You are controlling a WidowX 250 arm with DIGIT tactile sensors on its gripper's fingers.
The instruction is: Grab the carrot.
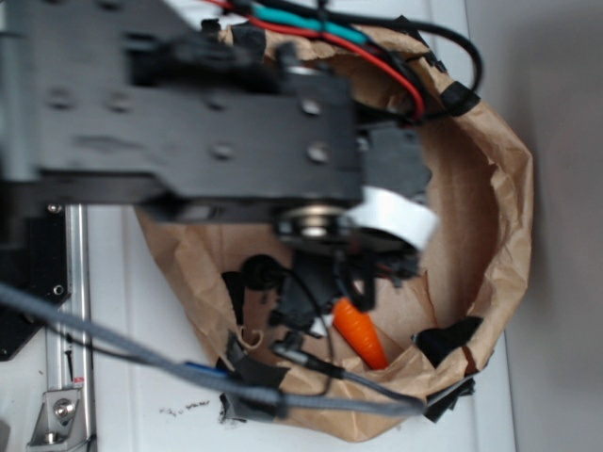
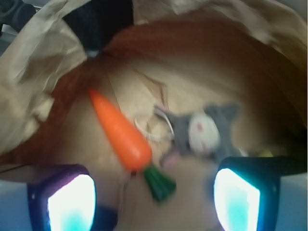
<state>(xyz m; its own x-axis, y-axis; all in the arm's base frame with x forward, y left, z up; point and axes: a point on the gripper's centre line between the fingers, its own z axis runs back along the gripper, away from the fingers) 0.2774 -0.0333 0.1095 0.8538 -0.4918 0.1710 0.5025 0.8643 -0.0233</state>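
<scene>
While the black gripper [image 2: 154, 197] hangs with its fingers spread wide, the shiny orange plastic carrot [image 2: 120, 131] with a dark green top lies inside the brown paper bag [image 2: 29, 86], beside a grey plush toy [image 2: 204, 131].

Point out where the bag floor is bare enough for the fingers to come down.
Wrist view: bare paper lies left of the carrot, toward the crumpled bag wall, and beyond the grey plush toy toward the far wall. It is crowded between the carrot's green stem and the plush, which nearly touch. The open gripper hovers there.
</scene>
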